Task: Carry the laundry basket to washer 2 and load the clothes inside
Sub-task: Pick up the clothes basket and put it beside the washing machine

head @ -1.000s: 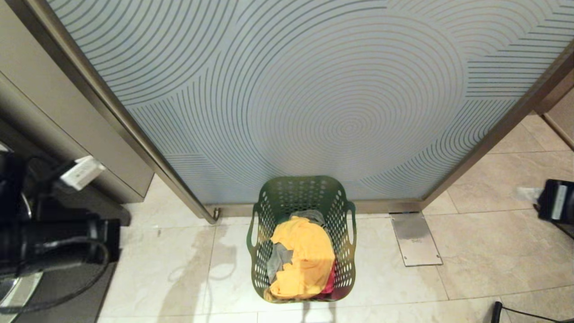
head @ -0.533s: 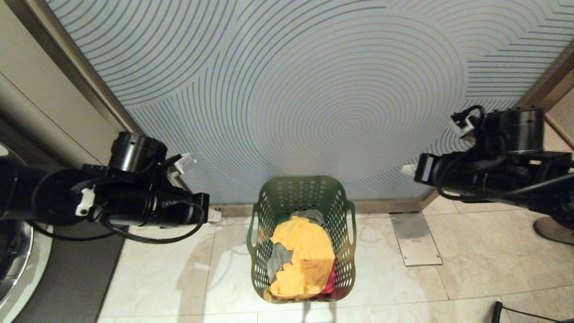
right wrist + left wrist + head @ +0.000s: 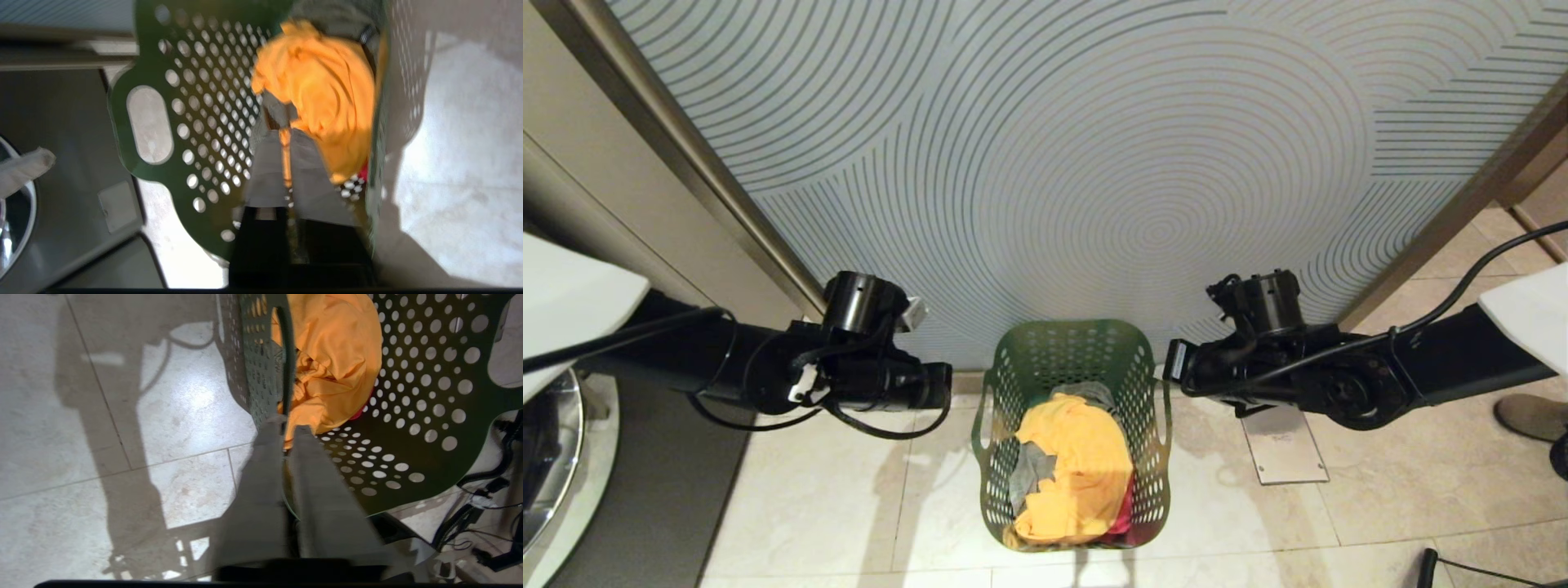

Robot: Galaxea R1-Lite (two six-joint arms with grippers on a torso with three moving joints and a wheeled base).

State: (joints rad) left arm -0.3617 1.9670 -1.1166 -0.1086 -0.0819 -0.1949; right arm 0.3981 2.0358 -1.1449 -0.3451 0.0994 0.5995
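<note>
The dark green laundry basket stands on the tiled floor against the glass door. Inside it are an orange garment, grey cloth and a bit of red. My left arm hovers just left of the basket; the left gripper points down over the basket's left rim, its fingers almost together and holding nothing. My right arm hovers at the basket's right side; the right gripper points down above the clothes, shut and empty. Washer 2's label is out of view.
A dark grey washer front with a chrome door rim shows at the far left, its number unseen. A patterned frosted glass door rises behind the basket. A metal floor plate lies to the right, with a shoe beyond.
Both arms have swung in from the sides and now flank the basket. The basket and clothes have not moved.
</note>
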